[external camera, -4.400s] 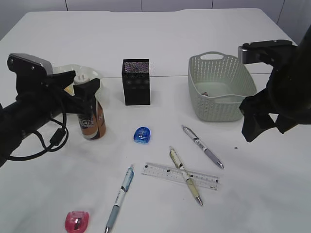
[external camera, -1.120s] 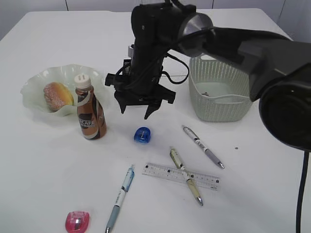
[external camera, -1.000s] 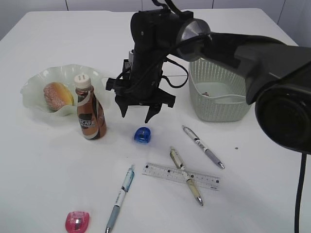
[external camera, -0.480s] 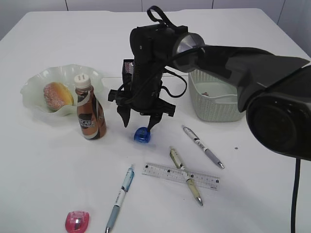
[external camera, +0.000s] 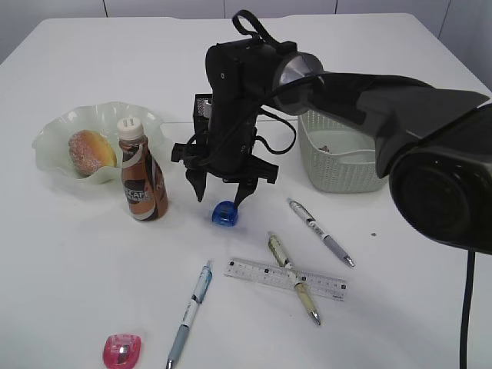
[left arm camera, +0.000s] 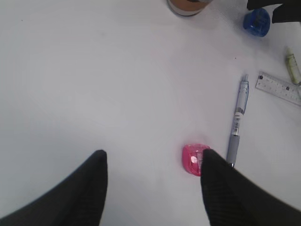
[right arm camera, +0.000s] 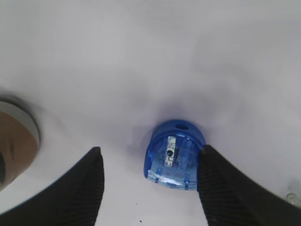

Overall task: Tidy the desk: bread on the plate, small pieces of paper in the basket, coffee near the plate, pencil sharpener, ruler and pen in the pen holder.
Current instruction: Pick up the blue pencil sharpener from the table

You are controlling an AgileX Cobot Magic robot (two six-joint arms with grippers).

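The right hand (external camera: 221,192) hangs open over the blue pencil sharpener (external camera: 224,214), which lies on the white worktop (external camera: 69,261) between its fingers (one finger close beside it). The left hand (left arm camera: 153,181), also open, hovers above the pink pencil sharpener (left arm camera: 194,159).

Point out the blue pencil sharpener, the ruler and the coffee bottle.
blue pencil sharpener (right arm camera: 173,156): right wrist view, clear top.
ruler (external camera: 261,273): exterior view, left half.
coffee bottle (external camera: 143,188): exterior view, label.
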